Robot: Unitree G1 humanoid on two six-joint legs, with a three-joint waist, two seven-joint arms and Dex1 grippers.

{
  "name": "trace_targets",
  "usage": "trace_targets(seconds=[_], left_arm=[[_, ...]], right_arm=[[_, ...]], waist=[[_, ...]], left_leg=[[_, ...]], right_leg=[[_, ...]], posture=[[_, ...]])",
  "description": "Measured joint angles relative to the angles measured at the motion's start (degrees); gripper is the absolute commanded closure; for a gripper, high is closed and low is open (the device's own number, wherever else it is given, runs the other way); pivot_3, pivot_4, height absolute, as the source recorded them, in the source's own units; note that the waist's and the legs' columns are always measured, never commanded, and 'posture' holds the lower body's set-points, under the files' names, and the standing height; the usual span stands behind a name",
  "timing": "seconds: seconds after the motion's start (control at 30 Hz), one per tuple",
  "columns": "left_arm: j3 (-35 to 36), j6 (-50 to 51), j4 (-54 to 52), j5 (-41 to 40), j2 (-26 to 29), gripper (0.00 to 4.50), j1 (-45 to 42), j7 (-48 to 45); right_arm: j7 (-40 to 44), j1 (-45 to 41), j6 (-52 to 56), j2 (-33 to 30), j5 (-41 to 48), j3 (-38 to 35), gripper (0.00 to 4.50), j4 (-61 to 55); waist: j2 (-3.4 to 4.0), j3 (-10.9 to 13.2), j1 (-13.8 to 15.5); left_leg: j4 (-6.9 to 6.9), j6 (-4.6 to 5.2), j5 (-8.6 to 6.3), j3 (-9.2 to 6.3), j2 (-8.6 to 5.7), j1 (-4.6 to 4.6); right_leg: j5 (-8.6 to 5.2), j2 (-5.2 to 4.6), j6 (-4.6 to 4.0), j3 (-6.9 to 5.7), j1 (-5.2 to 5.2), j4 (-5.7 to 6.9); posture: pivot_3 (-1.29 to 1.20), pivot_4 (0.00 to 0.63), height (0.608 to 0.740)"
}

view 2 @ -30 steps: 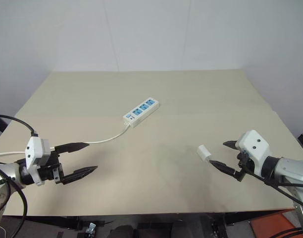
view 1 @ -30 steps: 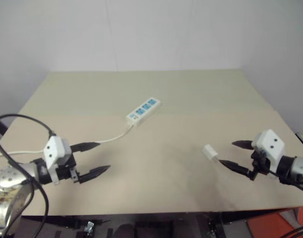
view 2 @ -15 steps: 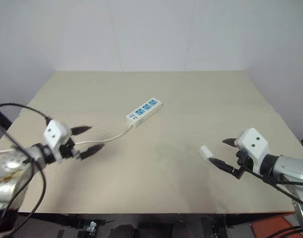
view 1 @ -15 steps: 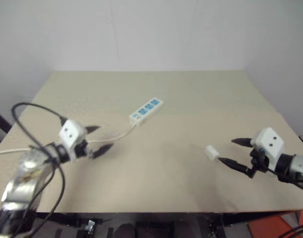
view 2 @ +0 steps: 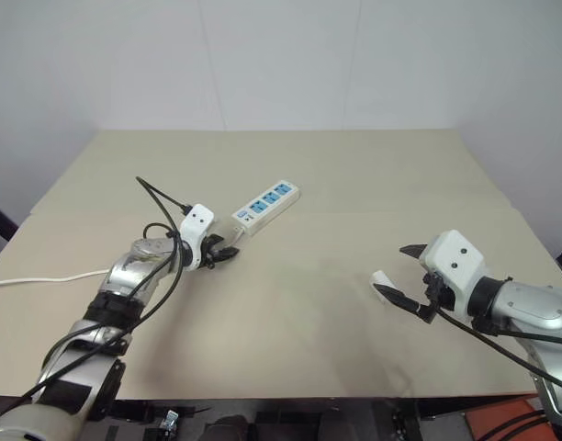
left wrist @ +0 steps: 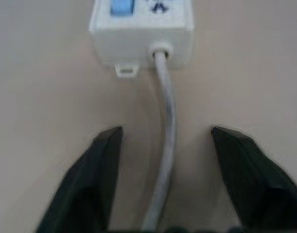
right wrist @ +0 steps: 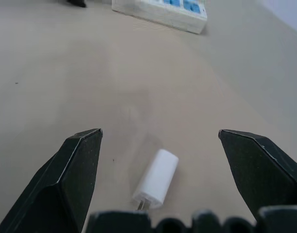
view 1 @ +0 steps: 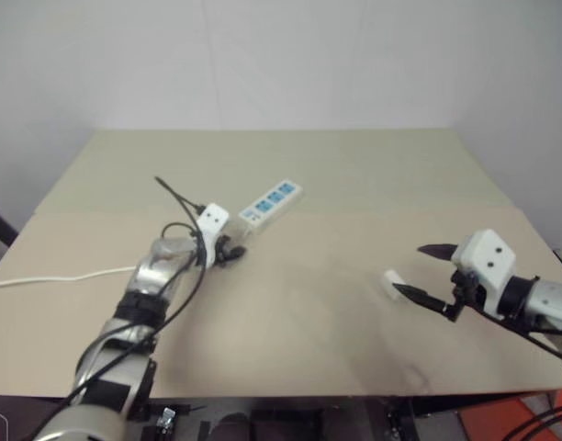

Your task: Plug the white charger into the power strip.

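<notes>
Charger (right wrist: 156, 184) lies between my wide-apart right fingers (right wrist: 80, 165); left fingers (left wrist: 102, 160) apart, straddling the strip's cord (left wrist: 166, 160).
Centre on its body, then pinch squarely.

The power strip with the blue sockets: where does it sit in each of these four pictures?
Left eye view: power strip, above centre, slanted.
Right eye view: same spot, past the left claw.
Left wrist view: its cord end at the top.
Right wrist view: along the top edge.
Shared landmark: its white body.
</notes>
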Motion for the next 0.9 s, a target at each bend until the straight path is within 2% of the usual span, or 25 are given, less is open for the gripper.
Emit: trace_targets(seconds=[0.2,0.3,0.37,0.5,0.63,0.77,0.9], left_arm=[[0.59,-1.08,2.99,0.50,-2.20,4.42,-1.03,0.67],[0.86,-0.53,0.89,0.75,-1.88,4.49,0.05,-0.01],[0.83,-0.18,-4.32,0.24,0.02,4.49,3.50,-3.12],[0.61,-6.70,-23.35,-3.84,11.07,4.49,19.87,-17.06],[2.54,-13.80,-32.35,-6.87,18.89,4.49,31.59,-26.03],[4.90,-18.89,-32.67,-6.30,21.66,3.35,35.82,-26.68],[8.31,-20.06,-32.99,-9.23,19.44,2.04,36.91,-25.81]], right_arm=[[-0.72,0.59,0.83,0.01,0.91,-0.66,0.00,-1.38],[-0.74,0.87,0.84,0.01,1.16,-0.75,0.00,-1.51],[-0.73,1.25,0.84,0.00,1.17,-0.97,0.00,-1.55],[-0.69,1.30,0.84,-0.05,1.18,-1.30,0.00,-1.20],[-0.57,-0.31,0.84,-0.05,1.22,-0.39,0.00,-0.88],[-0.23,-3.45,0.82,-0.06,1.13,1.84,0.00,0.64],[0.03,-4.93,0.82,-0.05,1.08,3.53,0.00,1.47]], waist=[[-0.01,-0.06,0.04],[-0.01,-0.06,-0.04],[0.00,-0.06,-0.46],[0.05,-0.09,-1.72],[0.07,-0.07,-0.99],[0.06,-0.05,0.22],[0.06,-0.05,0.41]], left_leg=[[0.00,0.00,0.00,-0.01,0.01,0.47],[-0.01,-0.01,-0.01,-0.02,0.02,0.55],[-0.02,-0.08,-0.05,-0.01,0.03,0.55],[-0.13,-0.21,-0.22,-0.11,0.25,0.31],[-0.10,-0.13,-0.28,-0.10,0.22,0.18],[-0.04,-0.12,-0.29,0.05,0.19,0.34],[-0.04,-0.11,-0.29,0.13,0.22,0.27]], right_leg=[[-0.06,0.01,0.09,0.00,0.44,0.04],[-0.14,0.00,0.23,0.00,0.54,0.01],[-0.14,0.00,0.17,0.07,0.50,0.04],[-0.17,0.08,0.09,0.47,-0.05,0.20],[-0.18,-0.14,0.12,0.44,-0.16,-0.02],[-0.18,-0.11,0.11,0.29,0.08,-0.01],[-0.17,0.04,0.07,0.20,-0.01,0.04]], posture=[[0.00,0.150,0.740],[0.00,0.150,0.740],[0.00,0.150,0.740],[0.00,0.150,0.740],[0.00,0.150,0.740],[0.00,0.150,0.740],[0.00,0.150,0.740]])
